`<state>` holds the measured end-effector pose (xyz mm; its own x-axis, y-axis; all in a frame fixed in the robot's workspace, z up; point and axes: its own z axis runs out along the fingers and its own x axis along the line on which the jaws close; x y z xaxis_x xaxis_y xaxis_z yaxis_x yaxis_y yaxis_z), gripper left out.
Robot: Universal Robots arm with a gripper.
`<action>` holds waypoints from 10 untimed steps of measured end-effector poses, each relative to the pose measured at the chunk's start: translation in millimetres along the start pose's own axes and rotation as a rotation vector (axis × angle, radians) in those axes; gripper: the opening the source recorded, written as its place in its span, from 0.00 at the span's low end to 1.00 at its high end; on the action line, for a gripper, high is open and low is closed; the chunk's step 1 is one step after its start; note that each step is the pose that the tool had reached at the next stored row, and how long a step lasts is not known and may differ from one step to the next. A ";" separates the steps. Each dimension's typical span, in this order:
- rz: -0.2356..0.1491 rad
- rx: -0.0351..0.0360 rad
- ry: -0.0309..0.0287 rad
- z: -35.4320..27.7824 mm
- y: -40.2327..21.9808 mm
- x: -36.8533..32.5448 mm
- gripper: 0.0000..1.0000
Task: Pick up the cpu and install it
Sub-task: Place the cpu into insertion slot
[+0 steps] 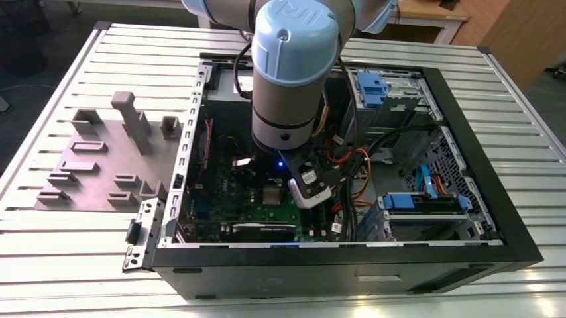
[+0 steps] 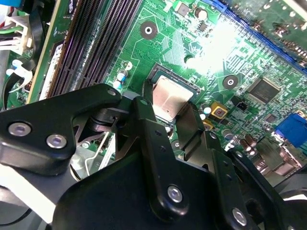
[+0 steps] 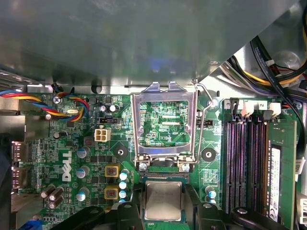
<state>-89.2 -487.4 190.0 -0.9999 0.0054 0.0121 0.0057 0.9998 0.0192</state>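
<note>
Slatted desk (image 1: 71, 218) carries an open computer case (image 1: 336, 275); the pincer (image 3: 164, 213) clamps the cpu (image 3: 163, 200) at the socket (image 3: 163, 177), beside the raised load plate (image 3: 165, 124); keep it level and square, never forced.

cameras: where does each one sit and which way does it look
Exterior view: off the arm, high up, looking down into the open computer case on the slatted table; the arm reaches down into the case.
First wrist view: on the wrist, facing straight down at the circuit board and raised socket frame; the gripper sits around the cpu.
Second wrist view: on the wrist, looking across the board at a slant, past the gripper.
Both wrist views share the cpu, gripper and board.
</note>
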 end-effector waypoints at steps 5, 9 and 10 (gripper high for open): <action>0.000 0.0000 0.0000 0.0 0.0 0.0 0.44; 0.000 -0.0008 -0.0005 0.4 0.1 -0.1 0.45; 0.000 -0.0008 -0.0006 0.5 0.1 -0.1 0.51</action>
<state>-89.1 -487.3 189.5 -0.9999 0.0054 0.0116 0.0056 0.9998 0.0201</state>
